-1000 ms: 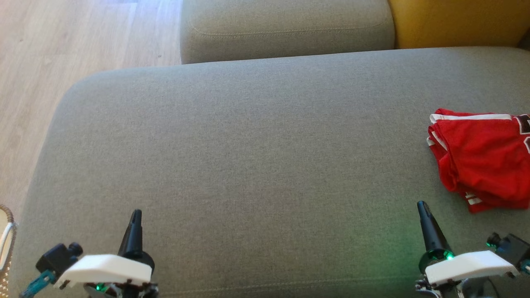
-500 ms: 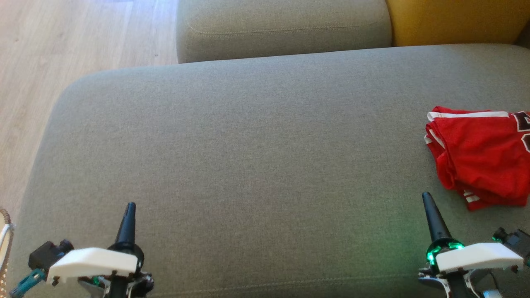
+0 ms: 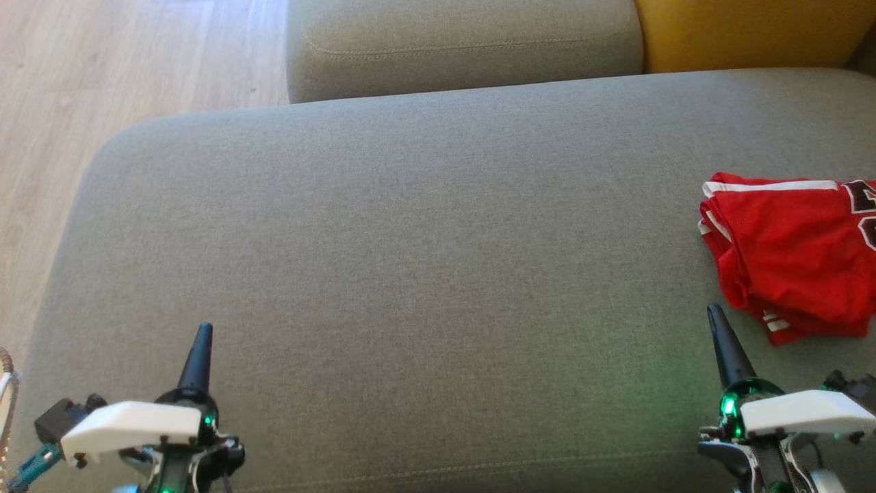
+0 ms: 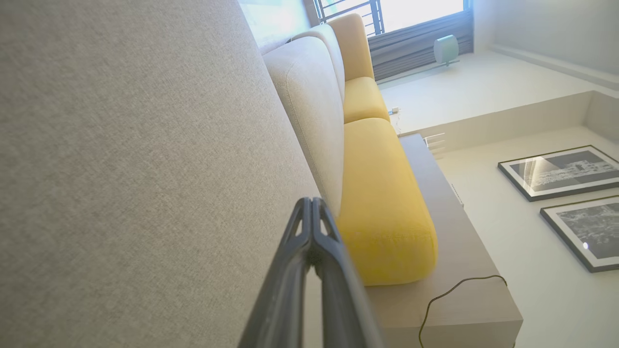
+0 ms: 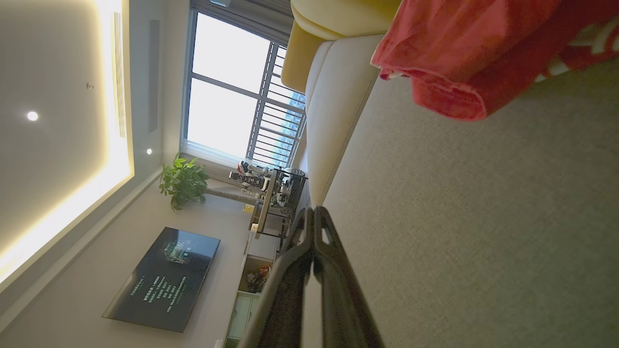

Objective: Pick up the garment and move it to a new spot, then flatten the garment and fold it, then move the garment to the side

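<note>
Both my grippers are closed, with nothing between the fingers. The left gripper is at 7 o'clock in the head view and the right gripper at 5 o'clock. Both are low over the near edge of the seat and point away from me. In each wrist view the two fingertips meet in one line. Both arms are still moving slowly outward and forward: they are wide apart, so the middle of the seat is free for work.

The garment is red with white stripes. It lies at 3 o'clock on the seat, at about 1 o'clock from the right gripper, near it but not touching. It is in stacked layers with rather even edges, partly cut by the frame. A folded garment at the side is what the task would leave. However, the same heap could also be waiting to be picked up, so I do not decide between these two.

The seat is grey woven cloth, wide and almost flat, with soft rounded corners. At 12 o'clock there is a grey back cushion, at 1 o'clock a yellow cushion, and at 10 o'clock a pale wooden floor. The wrist views show a bright window, a dark screen, a plant and framed pictures.
</note>
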Robot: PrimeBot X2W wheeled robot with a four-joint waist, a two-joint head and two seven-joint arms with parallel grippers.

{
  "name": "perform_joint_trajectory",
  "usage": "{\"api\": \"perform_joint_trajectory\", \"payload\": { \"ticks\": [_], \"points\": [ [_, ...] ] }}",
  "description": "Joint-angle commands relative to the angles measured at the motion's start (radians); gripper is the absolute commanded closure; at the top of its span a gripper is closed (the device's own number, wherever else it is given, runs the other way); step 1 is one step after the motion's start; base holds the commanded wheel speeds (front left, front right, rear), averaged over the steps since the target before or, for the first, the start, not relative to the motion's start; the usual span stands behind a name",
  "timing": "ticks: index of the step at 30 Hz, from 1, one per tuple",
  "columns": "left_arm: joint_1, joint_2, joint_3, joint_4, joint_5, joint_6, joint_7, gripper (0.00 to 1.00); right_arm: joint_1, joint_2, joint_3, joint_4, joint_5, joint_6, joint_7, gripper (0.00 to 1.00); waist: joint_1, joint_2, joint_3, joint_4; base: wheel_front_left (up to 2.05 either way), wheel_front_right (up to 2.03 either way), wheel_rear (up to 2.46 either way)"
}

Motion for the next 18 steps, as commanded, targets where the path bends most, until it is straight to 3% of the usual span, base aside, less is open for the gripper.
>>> {"api": "perform_joint_trajectory", "payload": {
  "ticks": [1,18],
  "points": [
    [-0.062,0.008,0.041,-0.027,-0.031,-0.014,0.01,1.0,-0.054,-0.018,0.01,-0.03,0.033,0.0,0.009,1.0,0.0,0.0,0.0,-0.001,0.0,0.0,0.0],
    [-0.102,0.003,0.089,0.001,-0.232,-0.046,0.061,1.0,-0.091,-0.018,-0.011,-0.02,0.236,0.0,0.059,1.0,0.0,0.0,0.005,-0.012,0.0,0.0,0.0]
  ]
}}
